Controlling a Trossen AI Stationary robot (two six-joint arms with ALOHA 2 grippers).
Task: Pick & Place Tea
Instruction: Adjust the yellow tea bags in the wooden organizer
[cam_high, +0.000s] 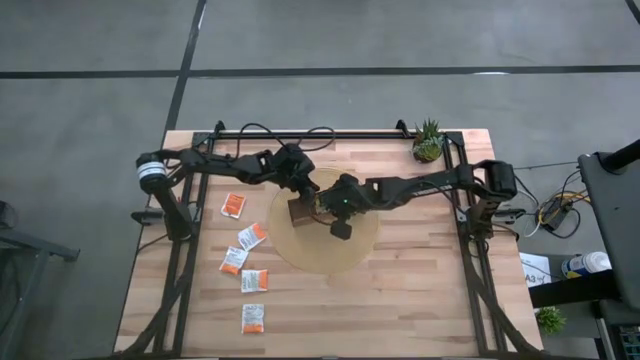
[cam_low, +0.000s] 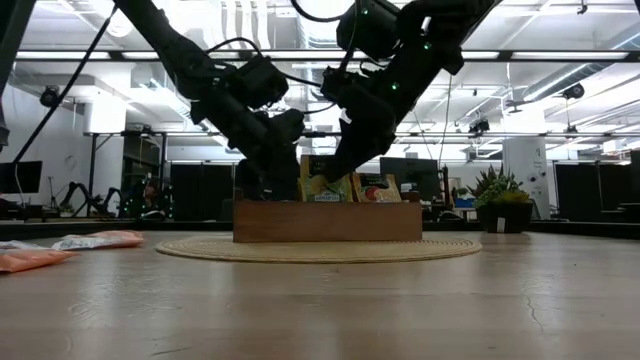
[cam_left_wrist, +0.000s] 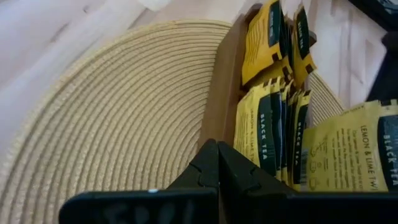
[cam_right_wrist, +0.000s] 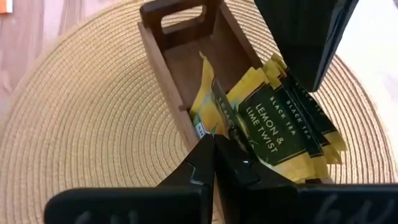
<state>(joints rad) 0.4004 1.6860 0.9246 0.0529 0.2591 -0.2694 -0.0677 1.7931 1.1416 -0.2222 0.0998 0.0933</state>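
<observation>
A brown wooden tray (cam_right_wrist: 177, 68) stands on a round woven mat (cam_high: 325, 255) at the table's middle. Several yellow tea sachets (cam_right_wrist: 273, 127) stand on edge and lean in its compartments; their tops show above the wall (cam_low: 328, 222) in the low view. My left gripper (cam_left_wrist: 217, 149) is shut and points down at the tray's long wall, beside the sachets. My right gripper (cam_right_wrist: 214, 143) is shut too, its tips down among the yellow sachets. Several white-and-orange sachets (cam_high: 252, 236) lie flat on the table left of the mat. My left gripper's shut tips stand over the tray's long wall (cam_left_wrist: 219, 115), slanting down from the table's left; I cannot tell whether they touch it. My right gripper's shut tips meet the upper edge of a standing yellow sachet (cam_right_wrist: 208, 99), slanting down from the right; I cannot tell whether they touch it.
A small potted plant (cam_high: 428, 143) stands at the table's far right corner. The two arms are close together over the tray; my left arm (cam_right_wrist: 305, 37) shows just beyond the right gripper. Bare wood lies toward the near and right edges.
</observation>
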